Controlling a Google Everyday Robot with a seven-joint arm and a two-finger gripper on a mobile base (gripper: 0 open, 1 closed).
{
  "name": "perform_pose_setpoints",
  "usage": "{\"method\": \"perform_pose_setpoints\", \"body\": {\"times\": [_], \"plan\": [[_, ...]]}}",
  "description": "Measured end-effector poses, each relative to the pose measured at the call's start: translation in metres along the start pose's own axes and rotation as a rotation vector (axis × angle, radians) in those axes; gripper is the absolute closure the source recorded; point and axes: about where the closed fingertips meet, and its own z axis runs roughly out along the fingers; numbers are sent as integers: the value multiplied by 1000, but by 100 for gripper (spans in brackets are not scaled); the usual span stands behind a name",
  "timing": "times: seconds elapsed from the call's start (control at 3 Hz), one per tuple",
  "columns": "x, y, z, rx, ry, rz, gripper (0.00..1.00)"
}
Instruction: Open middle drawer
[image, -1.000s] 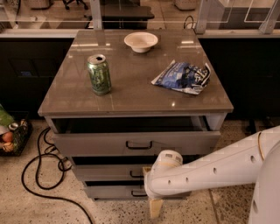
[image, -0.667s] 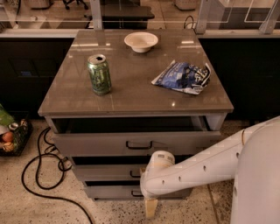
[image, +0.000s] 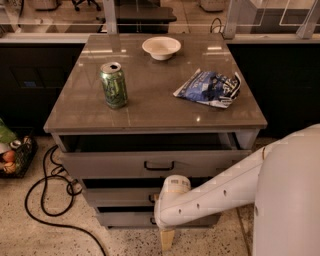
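Grey glossy cabinet (image: 150, 107), flat top. On it: green cylindrical can (image: 113, 85), round white bowl (image: 161, 47), crumpled blue bag (image: 209, 88). Middle drawer (image: 117, 196): flat grey front between pulled-out top drawer (image: 110, 164) and bottom drawer (image: 120, 219), handle mostly hidden behind smooth white arm (image: 215, 192). Gripper (image: 166, 239) hangs low near speckled floor (image: 50, 240), in front of bottom drawer, below middle drawer's handle. It stands fully open, but you cannot tell whether it holds anything.
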Motion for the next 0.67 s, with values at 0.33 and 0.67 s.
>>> {"method": "perform_pose_setpoints", "body": {"times": [0.33,0.67], "plan": [[0,-1,11,-17,48,9,0],[1,-4,16,-21,68,10,0]]}}
